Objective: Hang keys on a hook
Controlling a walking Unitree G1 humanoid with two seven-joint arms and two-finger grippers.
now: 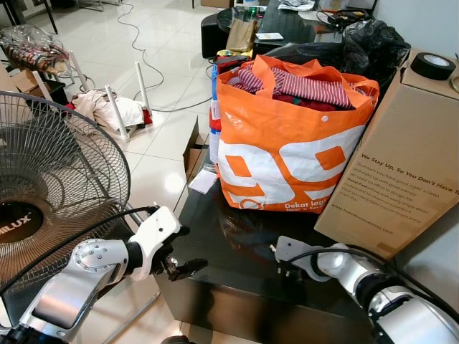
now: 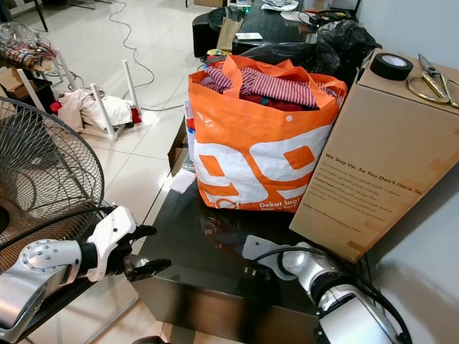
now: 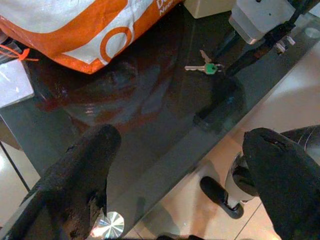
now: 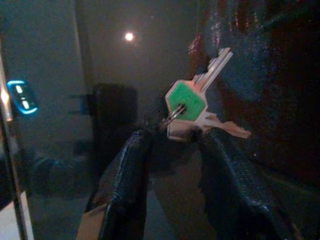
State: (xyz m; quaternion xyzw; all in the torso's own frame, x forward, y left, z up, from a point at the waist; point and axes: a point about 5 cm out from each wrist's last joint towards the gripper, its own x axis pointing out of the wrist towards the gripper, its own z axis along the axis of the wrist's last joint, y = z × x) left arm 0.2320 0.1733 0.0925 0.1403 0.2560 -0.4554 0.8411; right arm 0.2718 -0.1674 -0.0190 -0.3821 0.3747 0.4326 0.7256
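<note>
**A:** While your right gripper (image 4: 172, 150) sits low over the black glass table (image 1: 237, 251), note where the keys (image 4: 197, 107) are: flat on the glass near its front edge, just ahead of your 2 fingertips (image 4: 132, 145). The fingers are parted, one to each side of the ring end, holding nothing yet.

**B:** And the left gripper (image 3: 175, 165)?

**A:** It hovers off the table's front corner beside the fan (image 1: 50, 193), spread wide and empty. Leave it there.

**B:** What can go wrong for you here?

**A:** I'd judge 3 things. The keys lie flat on slick glass, so closing too high may skate them forward instead of pinching them. Pressing down hard could jam your tips on the glass. And if you catch only 1 blade, the bunch may swing and drop toward the edge. I see no hook yet, so expect to carry them past the orange bag (image 1: 287, 143).
</note>
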